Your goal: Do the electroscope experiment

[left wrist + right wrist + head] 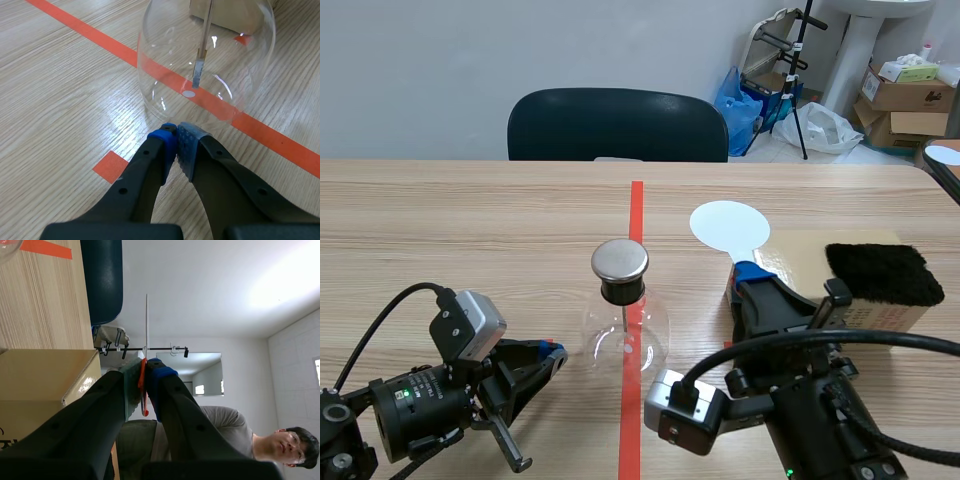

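Electroscope [623, 312] sits mid-table on the red tape line [636, 210], metal cap up. My left gripper [176, 136] is pressed together on nothing, tips just short of the glass bulb. Right gripper [142, 372] pinches the white disc paddle [728, 225], beside the cardboard box [800, 260] carrying a black cloth [883, 272].

No text, number or brand legible in any view.
Cartons [905, 95] on the floor, far behind the disc [730, 225]: any print too small to read.
Box [798, 262] on the bench [470, 220], just beside the disc: one dark mark at its edge in the right wrist view, cut off, unreadable.
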